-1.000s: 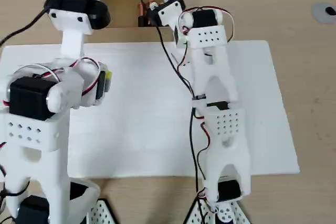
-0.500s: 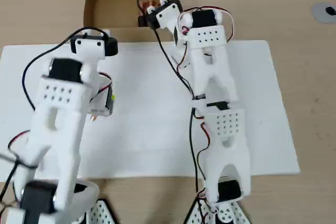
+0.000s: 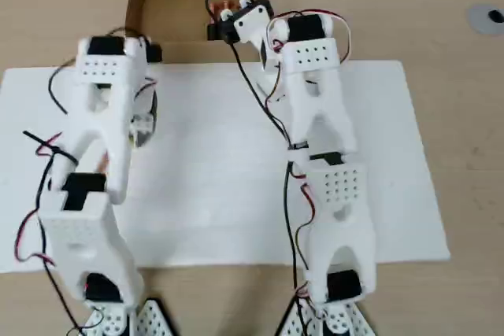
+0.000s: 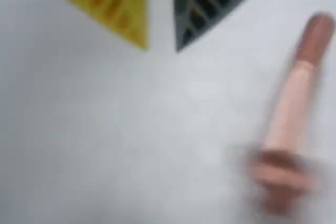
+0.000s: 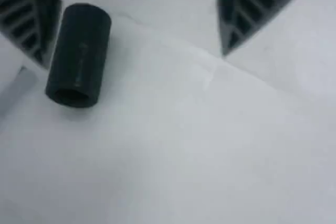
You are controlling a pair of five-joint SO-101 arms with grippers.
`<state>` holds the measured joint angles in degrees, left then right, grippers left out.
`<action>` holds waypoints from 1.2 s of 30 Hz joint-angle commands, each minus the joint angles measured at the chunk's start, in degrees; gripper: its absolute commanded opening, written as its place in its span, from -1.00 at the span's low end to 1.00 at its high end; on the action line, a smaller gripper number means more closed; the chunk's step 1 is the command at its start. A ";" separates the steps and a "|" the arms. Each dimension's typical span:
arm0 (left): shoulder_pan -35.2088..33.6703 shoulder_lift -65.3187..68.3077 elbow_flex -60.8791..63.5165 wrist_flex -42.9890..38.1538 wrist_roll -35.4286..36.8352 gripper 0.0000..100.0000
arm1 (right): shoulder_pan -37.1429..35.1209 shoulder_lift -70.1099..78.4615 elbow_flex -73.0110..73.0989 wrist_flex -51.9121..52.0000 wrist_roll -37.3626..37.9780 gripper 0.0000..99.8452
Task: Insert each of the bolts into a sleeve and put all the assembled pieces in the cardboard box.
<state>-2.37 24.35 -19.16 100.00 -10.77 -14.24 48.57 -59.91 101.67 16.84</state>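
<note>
Your left jaws are released, a narrow gap, gripping nothing, over the white sheet [image 4: 105, 145]; 1 copper bolt [image 4: 294, 124] lies flat on it nearby. Your right jaws are spread wide and empty, 1 black sleeve [image 5: 79, 56] on its side just beside 1 of them. The cardboard box [image 3: 189, 9] sits at the far edge of the bench [image 3: 465, 116].

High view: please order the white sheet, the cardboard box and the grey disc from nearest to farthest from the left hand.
1. The white sheet: directly under the left hand.
2. The cardboard box: just beyond the sheet's far edge.
3. The grey disc: far off at the table's right edge.
</note>
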 commanded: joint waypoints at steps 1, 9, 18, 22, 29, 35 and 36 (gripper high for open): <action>-0.44 1.80 -3.96 0.44 -0.44 -0.98 | -0.57 -0.48 -2.07 0.70 0.62 -0.50; -4.04 6.55 -2.90 0.00 -2.55 -0.98 | -0.92 -0.48 -1.80 0.70 0.62 -0.50; -6.07 -13.14 -13.98 0.00 21.63 -0.84 | -4.53 -0.40 -0.04 0.70 0.35 -0.50; -7.03 -22.11 -8.70 0.26 33.93 -0.84 | -6.11 -0.40 0.92 0.70 0.35 -0.50; -19.69 -33.45 16.00 0.18 5.71 -0.84 | -6.02 -0.40 0.84 0.70 0.26 -0.50; -28.66 -46.20 26.37 0.26 -7.21 -0.84 | -6.20 -0.57 0.84 0.79 0.26 -0.50; -29.71 -48.66 27.60 0.26 -9.32 -0.84 | -6.20 -0.57 0.84 0.79 0.26 -0.50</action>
<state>-28.92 -16.44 5.71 100.09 -14.37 -19.60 48.57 -58.95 101.67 16.92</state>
